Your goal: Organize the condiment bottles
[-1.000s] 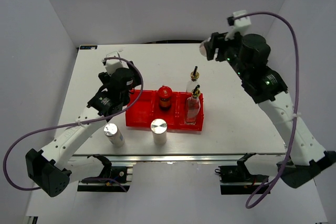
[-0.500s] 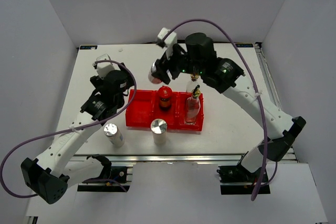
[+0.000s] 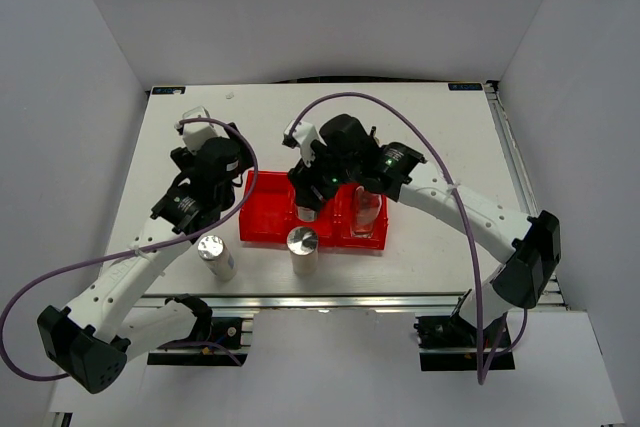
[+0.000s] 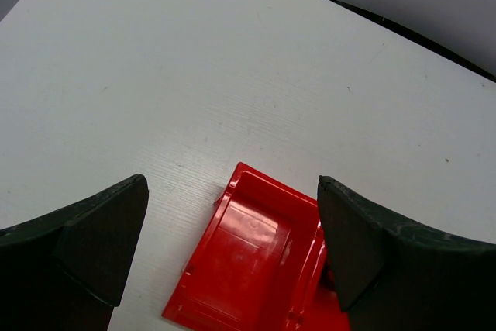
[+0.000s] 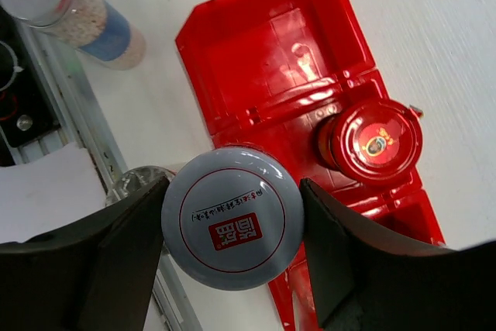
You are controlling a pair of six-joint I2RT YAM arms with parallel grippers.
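R gripper (image 5: 232, 249): clamping silver-lidded jar (image 5: 231, 218) above red tray (image 5: 263, 52); needs centring over empty compartment, lowering straight. L gripper (image 4: 229, 247): gaping, idling.

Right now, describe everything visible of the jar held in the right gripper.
The silver-lidded jar shows only its round, matte grey lid, printed with a thin red ring and a red square stamp; its body is hidden beneath. The right gripper clamps it from both sides, lid up, over the rim of the red tray, beside the red-lidded jar.

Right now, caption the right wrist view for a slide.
Right hand holds silver-lidded jar over red tray near red-lidded jar.
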